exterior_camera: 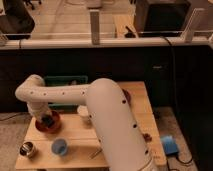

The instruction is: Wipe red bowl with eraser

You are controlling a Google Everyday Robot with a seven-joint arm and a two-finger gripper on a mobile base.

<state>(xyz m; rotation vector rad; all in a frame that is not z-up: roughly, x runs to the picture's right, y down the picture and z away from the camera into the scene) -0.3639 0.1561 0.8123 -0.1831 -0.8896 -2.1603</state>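
The red bowl [51,123] sits on the left part of the wooden table [80,142]. My white arm reaches across from the right, bends at the far left and comes down into the bowl. My gripper [47,120] is inside the bowl, over its middle. A small dark shape at the gripper tip could be the eraser, but I cannot tell it apart from the gripper.
A blue cup [59,147] stands in front of the bowl and a shiny metal cup [28,149] at the front left corner. A white cup [83,113] is right of the bowl, a green tray [65,82] behind it. A blue object [169,144] lies on the floor at the right.
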